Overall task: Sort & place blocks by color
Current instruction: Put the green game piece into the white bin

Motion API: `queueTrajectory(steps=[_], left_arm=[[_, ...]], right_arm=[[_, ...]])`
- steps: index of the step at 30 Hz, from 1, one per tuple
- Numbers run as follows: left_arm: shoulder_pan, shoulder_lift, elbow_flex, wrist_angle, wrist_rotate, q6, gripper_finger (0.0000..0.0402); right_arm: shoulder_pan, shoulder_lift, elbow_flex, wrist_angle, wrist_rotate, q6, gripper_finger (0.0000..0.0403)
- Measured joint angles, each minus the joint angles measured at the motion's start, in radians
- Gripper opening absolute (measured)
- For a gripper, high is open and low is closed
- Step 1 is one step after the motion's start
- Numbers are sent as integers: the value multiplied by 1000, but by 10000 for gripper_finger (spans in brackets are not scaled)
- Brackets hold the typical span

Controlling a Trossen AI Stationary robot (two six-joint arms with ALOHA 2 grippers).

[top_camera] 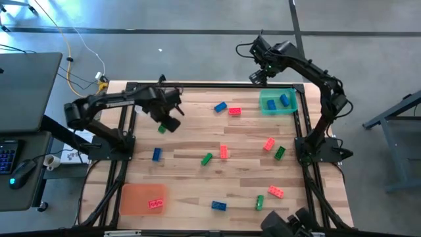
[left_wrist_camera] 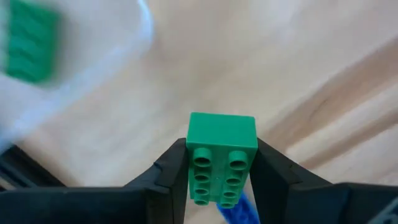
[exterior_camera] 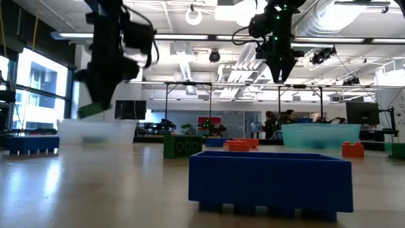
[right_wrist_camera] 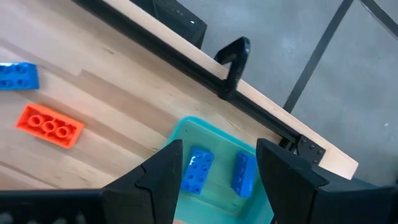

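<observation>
A pale wood-plank table (top_camera: 197, 191) framed in black rail fills the overhead frame, a dark jointed arm reaching in from each side. Three flat plastic trays sit on it: an orange one (top_camera: 135, 201) at lower left holding one red brick (top_camera: 156, 205), a teal one (top_camera: 270, 108) at upper right holding two blue bricks (top_camera: 284, 100), and a clear one (exterior_camera: 95, 132) that shows at the left of the table-level frame, with a blurred green brick (left_wrist_camera: 28, 40) lying in it at the wrist frame's upper left. The left gripper (top_camera: 168, 121), upper left of centre in the overhead frame, is clamped on the sides of a green studded brick (left_wrist_camera: 219, 155), lifted off the wood with its studs facing the camera. The right gripper (top_camera: 257, 78) hangs high at upper right, just beside the teal tray, fingers parted and holding nothing. Loose rectangular studded bricks lie scattered apart on the boards: in the overhead frame, three blue, including one (top_camera: 220, 106) at upper centre, four red, among them one (top_camera: 234, 111) close to that blue, and three green, one (top_camera: 206, 158) near centre.
</observation>
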Motion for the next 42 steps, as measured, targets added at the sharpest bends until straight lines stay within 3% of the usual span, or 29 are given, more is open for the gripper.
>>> queueTrajectory(steps=[8,21,30,42], left_arm=[[155,-38,116,26,-159,118,106],[422,63,120,52,-174,318,106],[472,175,120,51,-119,412,111],[476,207,120,113,-157,508,119]], right_arm=[[73,0,0,-1,0,51,192],[253,0,0,5,-52,254,192],[400,0,0,12,-51,416,192],[613,0,0,52,-51,625,192]])
